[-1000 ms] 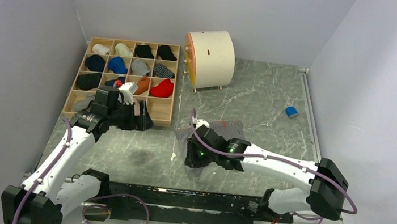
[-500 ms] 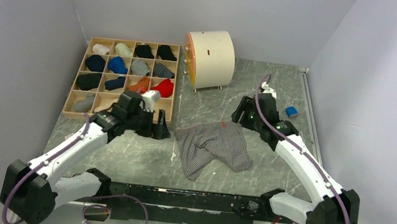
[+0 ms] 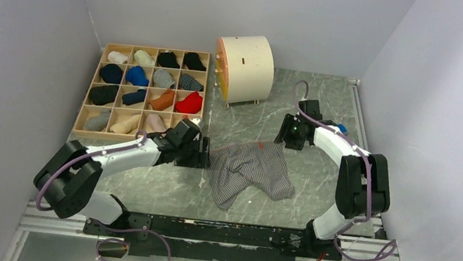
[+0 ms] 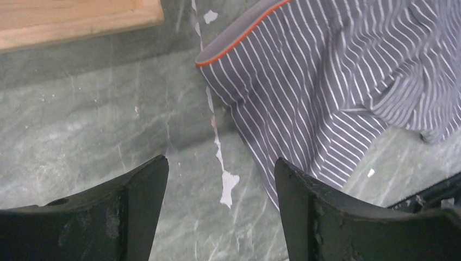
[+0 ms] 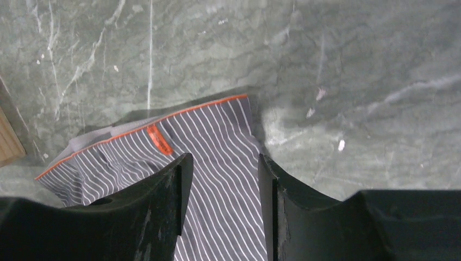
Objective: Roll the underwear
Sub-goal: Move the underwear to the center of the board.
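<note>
The grey white-striped underwear (image 3: 251, 168) lies spread flat on the green marble table, its orange-trimmed waistband along the far edge. My left gripper (image 3: 203, 154) sits low at its left edge. In the left wrist view that gripper (image 4: 220, 166) is open over bare table, its right finger (image 4: 304, 201) above the cloth's edge (image 4: 326, 81). My right gripper (image 3: 285, 137) hovers at the far right corner. Seen from the right wrist, it (image 5: 224, 163) is open above the striped cloth (image 5: 217, 136), near an orange label (image 5: 159, 139). Neither holds anything. A pale pink roll (image 3: 155, 122) rests in the tray's bottom row.
A wooden grid tray (image 3: 139, 136) of rolled garments stands at the left, close behind the left gripper. A cream drum (image 3: 244, 69) stands at the back. A small blue block (image 3: 344, 127) peeks out behind the right arm. Grey walls enclose the table.
The striped underwear, loosely spread under the right gripper a second ago, still lies spread out. The right arm swung to the far right corner. The left arm moved from the tray to the cloth's left edge.
</note>
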{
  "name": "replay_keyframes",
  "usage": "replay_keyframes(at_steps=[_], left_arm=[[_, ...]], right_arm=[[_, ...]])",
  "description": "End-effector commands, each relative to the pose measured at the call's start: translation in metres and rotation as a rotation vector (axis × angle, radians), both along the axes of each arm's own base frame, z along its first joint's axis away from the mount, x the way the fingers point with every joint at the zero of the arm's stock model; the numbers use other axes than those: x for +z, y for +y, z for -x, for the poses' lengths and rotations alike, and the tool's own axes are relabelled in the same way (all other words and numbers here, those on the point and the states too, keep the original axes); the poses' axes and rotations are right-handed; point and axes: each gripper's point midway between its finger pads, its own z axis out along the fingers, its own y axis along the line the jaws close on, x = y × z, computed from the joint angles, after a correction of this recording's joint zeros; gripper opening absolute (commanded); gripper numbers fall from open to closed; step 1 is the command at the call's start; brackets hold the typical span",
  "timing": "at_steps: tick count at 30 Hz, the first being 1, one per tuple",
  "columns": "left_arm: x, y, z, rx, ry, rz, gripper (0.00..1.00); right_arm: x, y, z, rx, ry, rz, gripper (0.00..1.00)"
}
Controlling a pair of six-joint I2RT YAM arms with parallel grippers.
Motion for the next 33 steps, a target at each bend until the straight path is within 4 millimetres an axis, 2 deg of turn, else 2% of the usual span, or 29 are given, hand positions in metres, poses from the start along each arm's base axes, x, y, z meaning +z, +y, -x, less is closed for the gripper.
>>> replay_keyframes(at_steps=[1, 8, 12, 20, 24, 26, 28, 30, 32, 33], left_arm=[[0.006, -0.017, -0.029, 0.069, -0.062, 0.04, 0.74], [-0.01, -0.029, -0.043, 0.088, -0.053, 0.039, 0.66], [-0.017, -0.035, -0.048, 0.083, -0.042, 0.028, 0.61], [-0.038, -0.027, -0.045, 0.088, -0.016, -0.042, 0.47], [-0.045, -0.024, -0.043, 0.089, -0.008, -0.077, 0.4], [-0.048, -0.027, -0.042, 0.073, -0.007, -0.073, 0.33], [-0.048, -0.027, -0.042, 0.07, -0.008, -0.084, 0.24], [-0.044, -0.029, -0.044, 0.064, -0.022, -0.089, 0.14], [-0.035, -0.032, -0.048, 0.054, -0.047, -0.086, 0.05], [-0.029, -0.033, -0.05, 0.052, -0.063, -0.087, 0.05]], right_arm=[[0.014, 0.007, -0.03, 0.05, -0.075, -0.011, 0.5], [-0.004, 0.006, -0.035, 0.081, -0.04, 0.017, 0.5], [-0.012, -0.002, -0.036, 0.07, -0.029, 0.062, 0.51], [-0.037, 0.003, -0.031, 0.118, 0.047, 0.061, 0.49], [-0.04, 0.002, -0.03, 0.127, 0.044, 0.067, 0.4], [-0.042, 0.001, -0.029, 0.124, 0.047, 0.076, 0.28], [-0.038, 0.001, -0.032, 0.12, 0.034, 0.076, 0.13], [-0.027, 0.003, -0.035, 0.121, 0.0, 0.061, 0.02], [-0.008, 0.006, -0.04, 0.124, -0.051, 0.044, 0.0], [0.002, 0.008, -0.042, 0.126, -0.08, 0.033, 0.0]])
